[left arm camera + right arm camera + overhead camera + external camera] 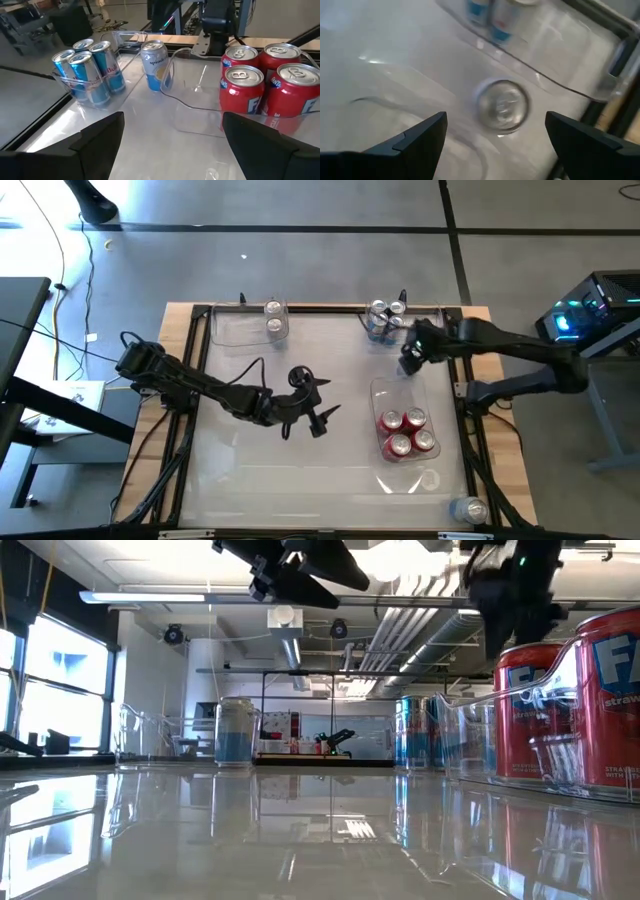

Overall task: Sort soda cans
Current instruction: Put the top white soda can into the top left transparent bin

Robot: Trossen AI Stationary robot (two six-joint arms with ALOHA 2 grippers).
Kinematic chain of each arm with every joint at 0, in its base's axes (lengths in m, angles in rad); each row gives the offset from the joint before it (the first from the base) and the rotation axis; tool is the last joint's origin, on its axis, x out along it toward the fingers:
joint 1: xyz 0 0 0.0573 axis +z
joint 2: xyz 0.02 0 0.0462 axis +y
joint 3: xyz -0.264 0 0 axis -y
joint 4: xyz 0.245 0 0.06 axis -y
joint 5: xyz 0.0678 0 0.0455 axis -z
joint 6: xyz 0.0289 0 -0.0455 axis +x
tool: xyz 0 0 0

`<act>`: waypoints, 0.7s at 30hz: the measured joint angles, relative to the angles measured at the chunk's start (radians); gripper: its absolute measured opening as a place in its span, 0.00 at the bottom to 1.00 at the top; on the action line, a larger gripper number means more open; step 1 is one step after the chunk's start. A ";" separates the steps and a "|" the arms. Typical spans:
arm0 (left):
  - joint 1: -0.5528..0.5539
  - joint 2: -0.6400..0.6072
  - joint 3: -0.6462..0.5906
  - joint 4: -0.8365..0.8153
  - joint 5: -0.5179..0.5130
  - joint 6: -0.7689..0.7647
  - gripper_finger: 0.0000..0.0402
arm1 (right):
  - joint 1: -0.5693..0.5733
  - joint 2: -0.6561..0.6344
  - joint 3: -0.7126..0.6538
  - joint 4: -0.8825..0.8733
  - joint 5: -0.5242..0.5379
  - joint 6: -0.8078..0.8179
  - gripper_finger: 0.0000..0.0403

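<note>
Jaws wide and empty, right gripper (495,131) hovers over probably light, slippery silver-topped cylindrical metal can (502,106); grasp its sides.

blurred can (502,106), label perhaps unreadable

left arm (190,387): black, jointed, chunky housings at the joints; thin dark cable looping beside the forearm
left gripper (308,402): black; two flat pointed fingers (95,137) with squared, blocky inner edges in the wrist view
right arm (520,350): black, rounded links, thicker toward the base at the table's edge
right gripper (409,358): black, compact; two matte dark fingers (417,135), wedge-shaped with sloping top edges
</note>
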 joint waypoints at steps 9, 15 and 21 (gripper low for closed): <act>-0.009 0.000 0.000 -0.027 0.003 -0.006 0.83 | -0.123 0.155 -0.064 0.075 -0.127 -0.141 0.83; -0.008 0.000 0.000 -0.032 0.003 -0.007 0.83 | -0.143 0.220 -0.060 0.073 -0.069 -0.160 0.83; -0.008 0.000 0.000 -0.046 0.003 -0.015 0.83 | -0.142 0.227 -0.060 0.071 -0.077 -0.168 0.83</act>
